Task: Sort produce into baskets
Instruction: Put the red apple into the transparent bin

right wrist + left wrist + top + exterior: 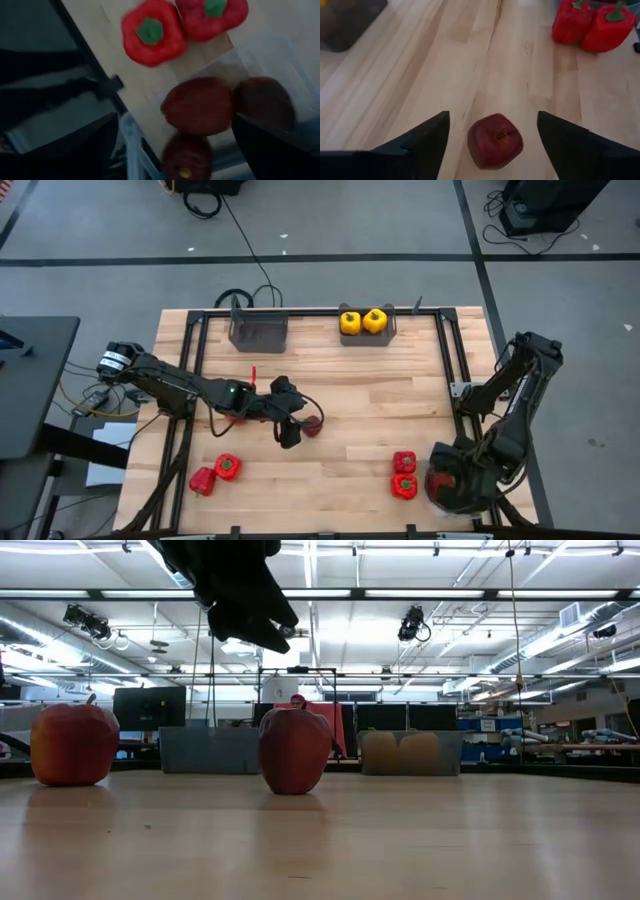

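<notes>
Right now the left gripper (492, 135) hangs wide open over a dark red apple (495, 141) near the middle of the table (400, 390), gripping nothing. Round as it is, closing off-centre could send it rolling.

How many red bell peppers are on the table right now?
4: two red bell peppers near the table's front-left corner, two front right beside the clear tray. None looks hidden.
</notes>
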Motion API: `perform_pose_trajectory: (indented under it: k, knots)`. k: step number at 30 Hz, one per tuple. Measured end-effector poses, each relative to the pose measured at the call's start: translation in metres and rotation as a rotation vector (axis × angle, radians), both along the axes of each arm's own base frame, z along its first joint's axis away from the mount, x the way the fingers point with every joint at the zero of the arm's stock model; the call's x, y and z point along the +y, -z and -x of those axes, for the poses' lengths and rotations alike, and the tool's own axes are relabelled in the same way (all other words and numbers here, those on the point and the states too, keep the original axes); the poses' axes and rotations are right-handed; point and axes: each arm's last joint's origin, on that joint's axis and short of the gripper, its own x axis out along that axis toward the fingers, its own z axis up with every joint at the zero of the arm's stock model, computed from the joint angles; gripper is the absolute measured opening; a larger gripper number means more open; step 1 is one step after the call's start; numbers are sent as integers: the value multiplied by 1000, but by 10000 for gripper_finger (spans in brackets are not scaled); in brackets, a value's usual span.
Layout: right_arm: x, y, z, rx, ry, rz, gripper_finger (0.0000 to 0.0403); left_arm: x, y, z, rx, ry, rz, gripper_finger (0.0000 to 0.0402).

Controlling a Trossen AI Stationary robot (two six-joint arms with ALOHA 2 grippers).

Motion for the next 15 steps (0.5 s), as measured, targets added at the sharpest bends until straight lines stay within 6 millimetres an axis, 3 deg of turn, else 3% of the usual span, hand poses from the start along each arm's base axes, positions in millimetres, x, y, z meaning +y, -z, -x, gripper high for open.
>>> perform_pose_trajectory:
  k: [6,10,15]
  knots:
    - [11,16,-2,65,-55,48,367,1,3,3,39,-14,-21,342]
    - [5,12,-14,-62,13,72,341,3,10,-2,60,-3,-34,344]
    - [-11,0,-29,-217,118,89,332,1,27,-16,85,128,-7,344]
